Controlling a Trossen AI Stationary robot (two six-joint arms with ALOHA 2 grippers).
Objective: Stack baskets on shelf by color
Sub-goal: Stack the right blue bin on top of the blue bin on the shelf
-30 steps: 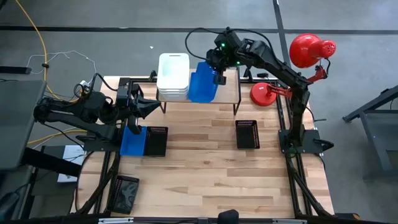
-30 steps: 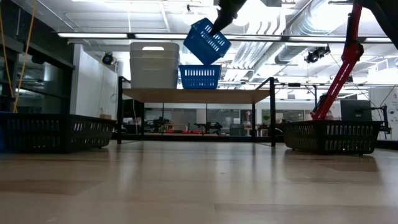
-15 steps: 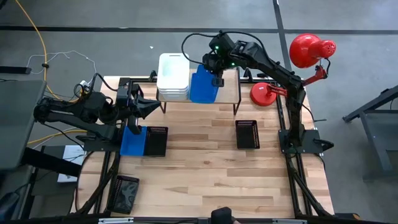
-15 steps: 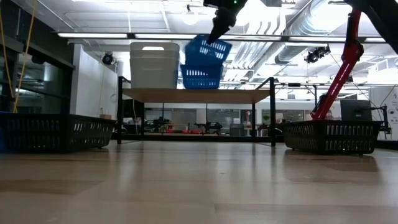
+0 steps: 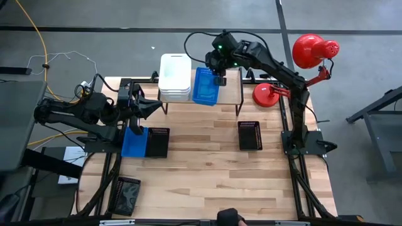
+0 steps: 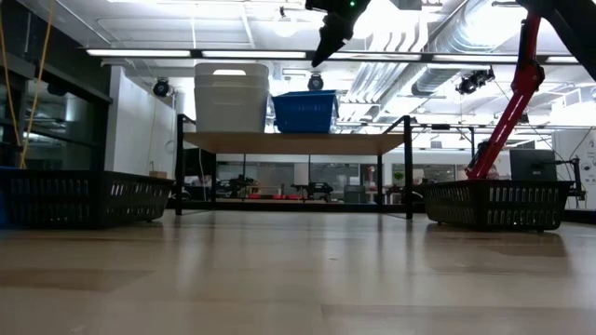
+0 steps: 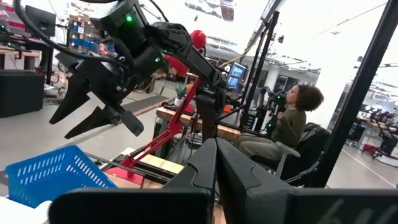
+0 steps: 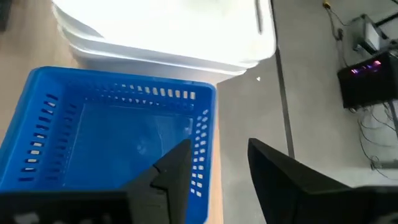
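On the shelf a stack of white baskets stands beside a blue basket that sits level, nested in another blue one. My right gripper hovers open just above the blue basket's far end, fingers apart and touching nothing. My left gripper waits shut above the table's left side. On the table lie a blue basket and two black baskets.
A red desk lamp stands at the table's far right, beside the shelf. Another black basket lies at the near left edge. Bare tabletop spreads through the middle and near side. A person sits at the table's near side.
My right gripper has opened and let go of the blue basket. The basket, held tilted above the shelf a second ago, has dropped into the blue basket on the shelf and now sits level in it.
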